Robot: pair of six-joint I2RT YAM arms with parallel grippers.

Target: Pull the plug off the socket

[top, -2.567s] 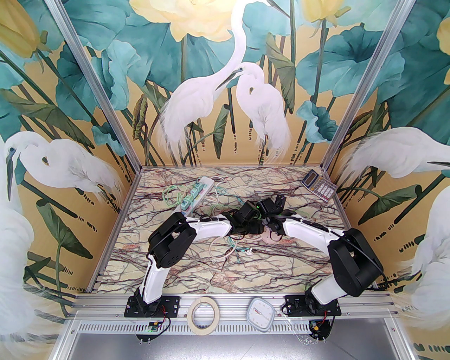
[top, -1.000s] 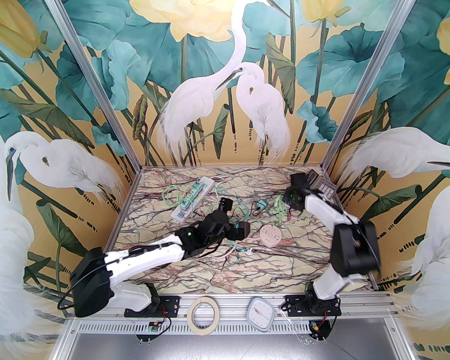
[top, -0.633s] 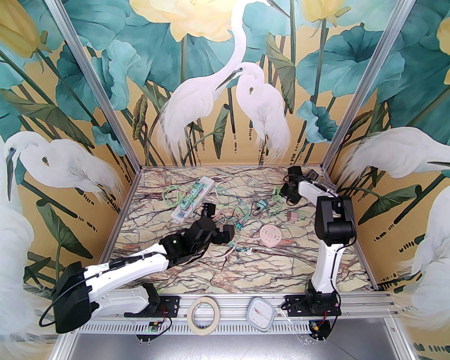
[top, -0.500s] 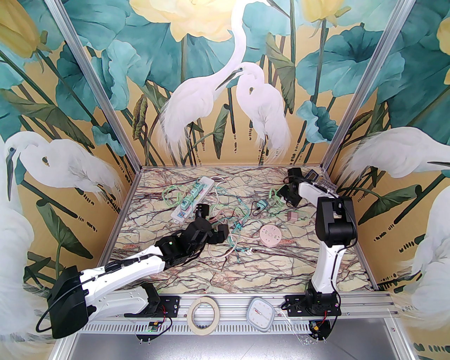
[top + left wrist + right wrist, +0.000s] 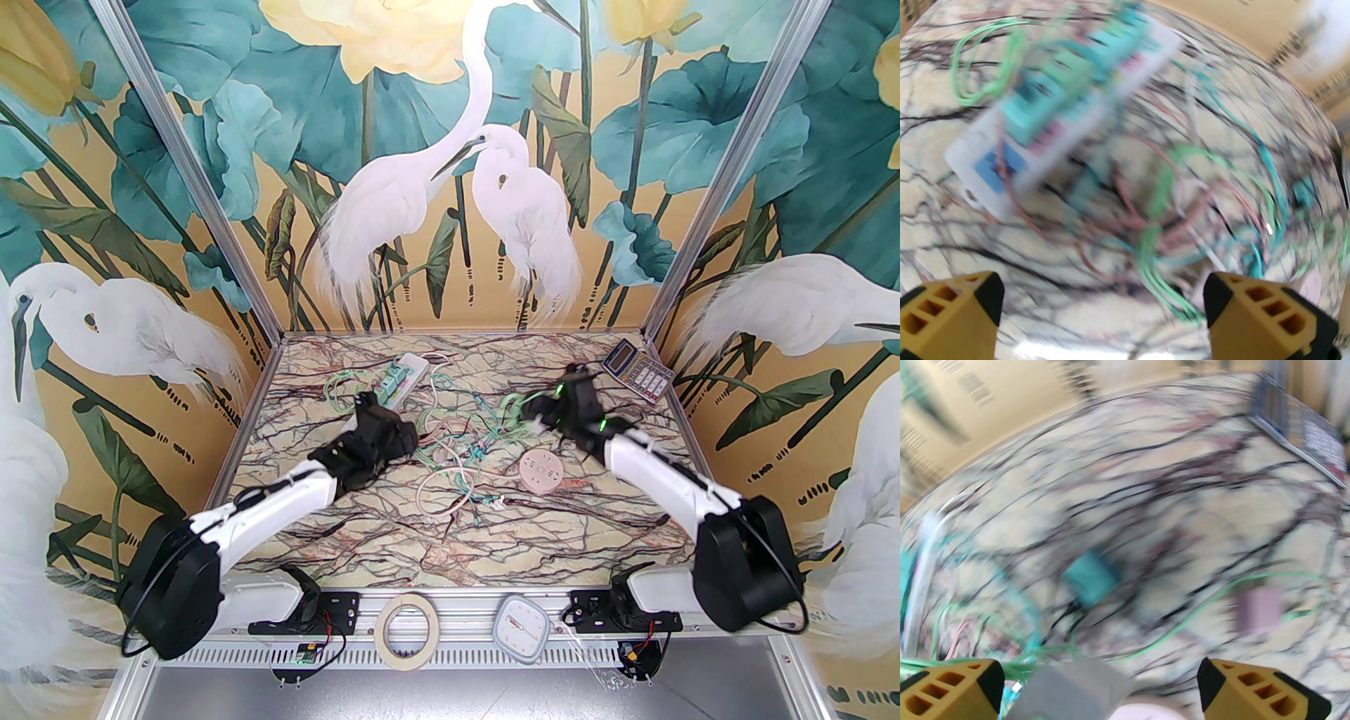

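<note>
While teal plugs (image 5: 1040, 95) are seen seated in the power strip (image 5: 416, 364) at the far left of the desk (image 5: 562, 534), the left hand (image 5: 1102, 306) and right hand (image 5: 1100, 676) are held wide open.

Calculator (image 5: 636, 369) at far right corner; tape roll (image 5: 380, 629) beside white dial (image 5: 522, 628) on near rail (image 5: 464, 603).

The marble-veined tabletop (image 5: 492, 534) looks glossy, the power strip (image 5: 415, 365) smooth white plastic, the frame rail (image 5: 464, 603) matt aluminium.
</note>
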